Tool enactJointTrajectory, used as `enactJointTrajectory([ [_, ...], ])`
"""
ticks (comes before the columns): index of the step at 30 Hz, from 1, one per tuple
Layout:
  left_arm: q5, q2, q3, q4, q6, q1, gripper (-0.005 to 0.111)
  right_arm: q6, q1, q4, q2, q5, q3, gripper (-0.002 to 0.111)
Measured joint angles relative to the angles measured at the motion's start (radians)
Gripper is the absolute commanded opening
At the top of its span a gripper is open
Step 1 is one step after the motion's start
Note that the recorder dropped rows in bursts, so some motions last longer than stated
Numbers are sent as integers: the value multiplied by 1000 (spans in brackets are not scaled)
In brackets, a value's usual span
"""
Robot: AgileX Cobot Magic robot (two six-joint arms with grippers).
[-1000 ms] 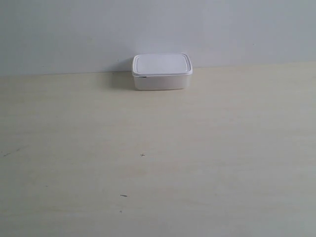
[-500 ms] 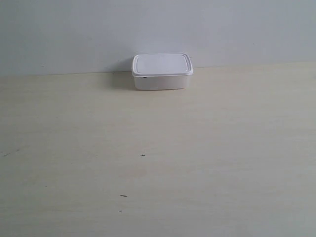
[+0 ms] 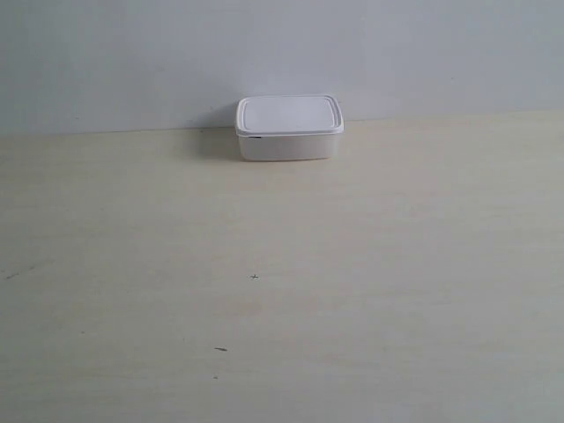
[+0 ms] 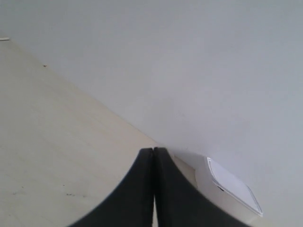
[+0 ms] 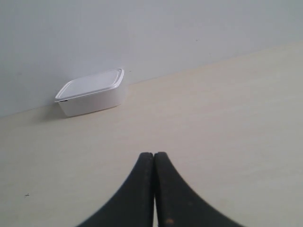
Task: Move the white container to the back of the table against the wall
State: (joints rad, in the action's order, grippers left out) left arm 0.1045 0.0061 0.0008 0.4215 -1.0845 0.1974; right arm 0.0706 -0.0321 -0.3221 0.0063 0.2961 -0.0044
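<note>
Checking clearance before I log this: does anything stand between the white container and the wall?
Nothing visible does. The white container sits at the back edge of the table with the wall directly behind it; no other object shows between them, though contact cannot be confirmed.

Exterior faces wall (image 3: pixel 132 53) across table (image 3: pixel 370 300), low wrist views share white container (image 3: pixel 289 129)

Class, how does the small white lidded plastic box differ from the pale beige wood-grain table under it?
The small white rectangular plastic container is plain white; the pale wood-grain table is beige with tiny dark specks. The container is small, boxy and round-cornered; the table is wide and flat. Both are pale.
</note>
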Motion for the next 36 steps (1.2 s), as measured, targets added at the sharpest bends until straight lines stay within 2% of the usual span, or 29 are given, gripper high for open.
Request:
enactJointTrajectory([
  [5, 13, 0, 0, 11, 39, 0, 0, 0, 0, 0, 0, 0, 0, 0],
  [7, 59, 0, 0, -27, 119, -2, 0, 0, 0, 0, 0, 0, 0, 0],
  [13, 236, 0, 0, -341, 678, -2, 0, 0, 0, 0, 0, 0, 0, 0],
  [16, 252, 0, 0, -436, 891, -2, 0, 0, 0, 0, 0, 0, 0, 0],
  [18, 257, 0, 0, -463, 967, -2, 0, 0, 0, 0, 0, 0, 0, 0],
  [36, 261, 0, 0, -478, 1025, -2, 0, 0, 0, 0, 0, 0, 0, 0],
])
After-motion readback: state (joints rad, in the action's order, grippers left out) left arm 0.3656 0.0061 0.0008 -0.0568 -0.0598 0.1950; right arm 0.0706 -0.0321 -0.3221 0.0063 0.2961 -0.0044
